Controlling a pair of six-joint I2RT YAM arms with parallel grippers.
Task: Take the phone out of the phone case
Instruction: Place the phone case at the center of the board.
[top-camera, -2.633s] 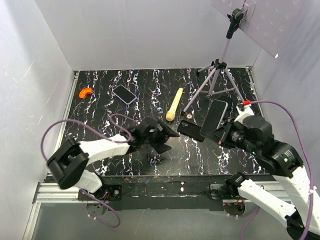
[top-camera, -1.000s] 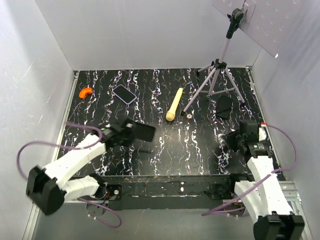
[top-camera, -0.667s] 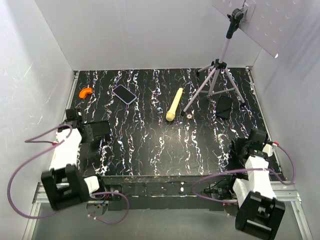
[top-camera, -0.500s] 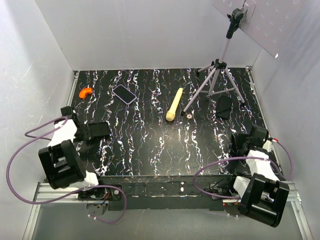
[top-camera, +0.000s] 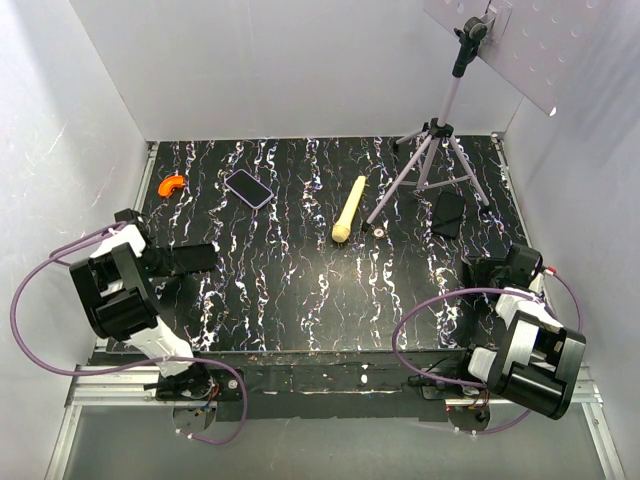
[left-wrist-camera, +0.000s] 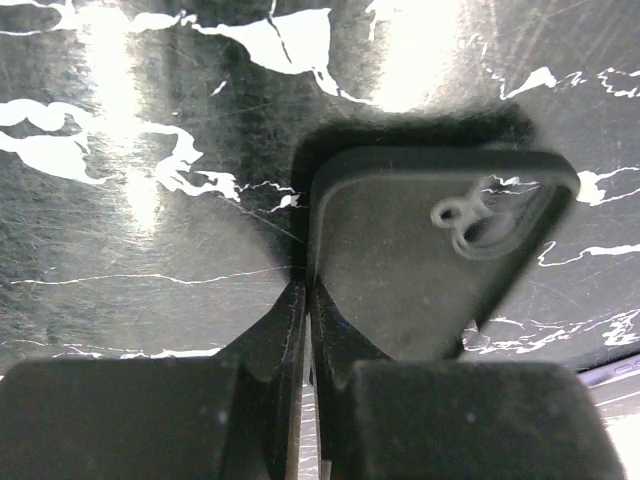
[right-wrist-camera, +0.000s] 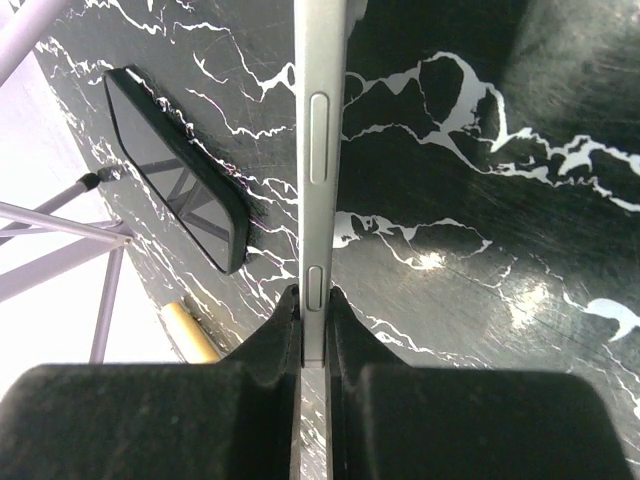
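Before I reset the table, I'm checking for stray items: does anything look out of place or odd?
Only the held items: the empty phone case is pinched by one edge in the left pincer, and the phone stands edge-on in the right pincer, neither lying flat. Nothing looks spilled or broken.

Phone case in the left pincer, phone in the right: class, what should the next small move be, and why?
Probably open the left pincer and let the phone case settle on the table. The case looks empty and is pinched by one edge, while the right pincer grips the phone edge-on, so they are already apart.
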